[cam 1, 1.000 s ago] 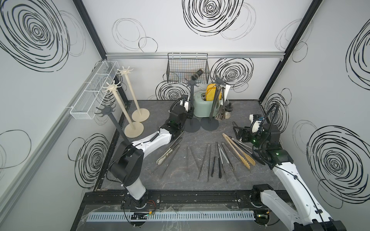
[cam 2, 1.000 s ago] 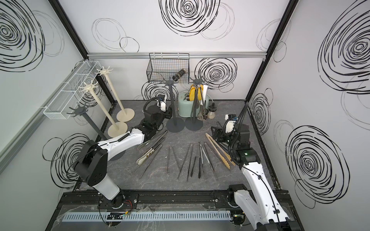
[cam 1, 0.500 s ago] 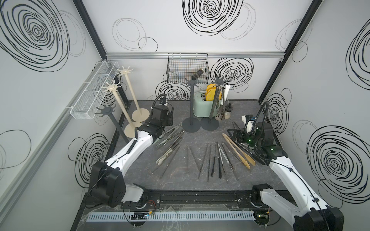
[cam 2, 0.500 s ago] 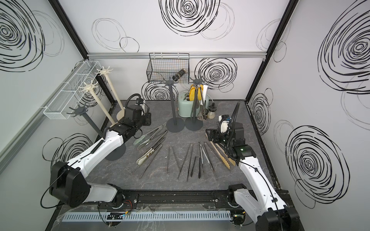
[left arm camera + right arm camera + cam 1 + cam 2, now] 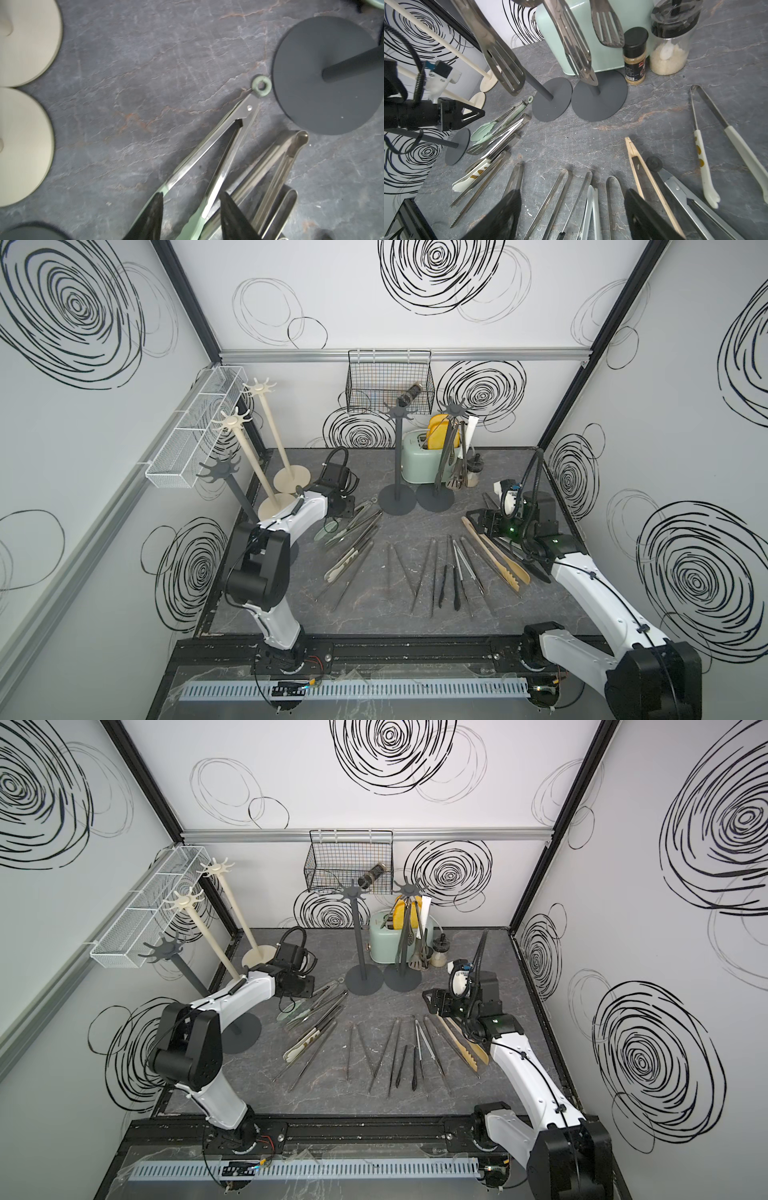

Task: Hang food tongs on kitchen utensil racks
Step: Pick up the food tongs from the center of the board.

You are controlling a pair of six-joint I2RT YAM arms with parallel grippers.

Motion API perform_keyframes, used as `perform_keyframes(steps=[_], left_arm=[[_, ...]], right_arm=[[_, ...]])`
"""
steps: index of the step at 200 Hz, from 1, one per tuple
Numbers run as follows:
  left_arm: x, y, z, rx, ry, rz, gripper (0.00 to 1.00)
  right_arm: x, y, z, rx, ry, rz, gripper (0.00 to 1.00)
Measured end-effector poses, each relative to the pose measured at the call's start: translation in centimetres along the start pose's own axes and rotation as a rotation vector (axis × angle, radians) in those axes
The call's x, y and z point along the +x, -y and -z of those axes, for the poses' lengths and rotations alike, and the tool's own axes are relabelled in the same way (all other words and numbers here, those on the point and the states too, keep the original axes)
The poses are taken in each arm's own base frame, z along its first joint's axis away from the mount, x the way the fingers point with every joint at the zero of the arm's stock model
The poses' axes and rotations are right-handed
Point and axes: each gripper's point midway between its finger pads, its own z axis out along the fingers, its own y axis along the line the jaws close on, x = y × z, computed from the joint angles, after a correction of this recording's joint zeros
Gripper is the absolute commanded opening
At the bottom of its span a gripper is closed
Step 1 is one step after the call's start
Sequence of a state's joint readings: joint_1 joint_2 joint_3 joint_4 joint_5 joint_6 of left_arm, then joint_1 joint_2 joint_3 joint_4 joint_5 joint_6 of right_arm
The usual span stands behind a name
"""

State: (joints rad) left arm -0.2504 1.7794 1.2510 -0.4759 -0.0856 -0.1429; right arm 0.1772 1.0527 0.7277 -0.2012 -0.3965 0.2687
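left arm (image 5: 291,518) swung off centre dark rack (image 5: 398,456), back over food tongs (image 5: 353,535) heaped on table (image 5: 415,526). left gripper (image 5: 191,195) narrowed, jaws part-spread astride green-handled tongs (image 5: 209,143) lying flat beside rack base; gripped or not, cannot tell. likely next pickup starting. right gripper (image 5: 572,191) wide, empty, near wooden tongs (image 5: 494,556), little moved.

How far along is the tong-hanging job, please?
Done: a few tongs hang on one dark rack. In hand: the left pincer straddles green-handled tongs on the table. Left: a dozen-odd tongs lying flat, four racks bare; the right pincer open, empty.
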Motion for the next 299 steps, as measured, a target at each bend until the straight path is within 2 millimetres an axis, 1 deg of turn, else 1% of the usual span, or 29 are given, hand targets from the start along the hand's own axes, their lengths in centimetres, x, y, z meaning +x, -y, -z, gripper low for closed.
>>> perform_keyframes(steps=[8,21,35,52,95,150,181,207,212,230,248,265,286,294,296,299], left_arm=[[-0.4,0.8,-0.7,-0.001,-0.006,-0.038,0.49],[-0.6,1.9,-1.7,-0.003,-0.021,-0.092,0.47],[-0.1,2.9,-2.5,-0.003,-0.042,-0.137,0.46],[0.7,3.4,-3.0,0.001,-0.068,-0.168,0.44],[1.1,3.2,-3.7,-0.004,-0.088,-0.181,0.42],[2.1,3.0,-4.5,-0.008,-0.125,-0.194,0.37],[3.0,2.8,-4.7,-0.012,-0.153,-0.203,0.36],[4.1,2.7,-5.6,-0.015,-0.188,-0.21,0.34],[4.1,2.6,-5.6,-0.015,-0.187,-0.21,0.34],[4.0,2.7,-5.8,-0.013,-0.182,-0.211,0.3],[3.9,2.6,-5.9,-0.013,-0.178,-0.213,0.2],[3.7,2.4,-6.0,-0.018,-0.174,-0.221,0.13],[3.4,1.7,-6.1,-0.03,-0.169,-0.207,0.06],[3.4,1.5,-6.1,-0.032,-0.169,-0.203,0.05],[3.4,1.4,-6.1,-0.032,-0.168,-0.2,0.01],[3.4,1.4,-6.1,-0.032,-0.168,-0.199,0.0]], right_arm=[[0.1,0.0,-0.1,-0.001,-0.004,-0.001,0.81],[0.2,0.0,-0.3,-0.004,-0.01,-0.003,0.8],[0.2,0.0,-0.3,-0.007,-0.011,-0.003,0.81],[0.2,-0.1,-0.3,-0.009,-0.01,-0.002,0.8],[0.1,-0.1,-0.2,-0.011,-0.006,0.004,0.81],[0.0,-0.1,-0.1,-0.011,-0.004,0.005,0.81],[-0.1,-0.3,0.0,-0.014,0.002,0.007,0.81],[-0.2,-0.4,0.1,-0.016,0.007,0.01,0.81],[-0.2,-0.4,0.2,-0.017,0.008,0.011,0.81],[-0.3,-0.5,0.3,-0.019,0.011,0.013,0.81],[-0.4,-0.5,0.3,-0.021,0.016,0.016,0.81],[-0.5,-0.6,0.4,-0.022,0.02,0.018,0.8],[-0.5,-0.7,0.5,-0.024,0.022,0.02,0.81],[-0.5,-0.7,0.5,-0.025,0.022,0.02,0.81],[-0.5,-0.7,0.5,-0.025,0.022,0.019,0.81],[-0.5,-0.7,0.5,-0.026,0.022,0.02,0.81]])
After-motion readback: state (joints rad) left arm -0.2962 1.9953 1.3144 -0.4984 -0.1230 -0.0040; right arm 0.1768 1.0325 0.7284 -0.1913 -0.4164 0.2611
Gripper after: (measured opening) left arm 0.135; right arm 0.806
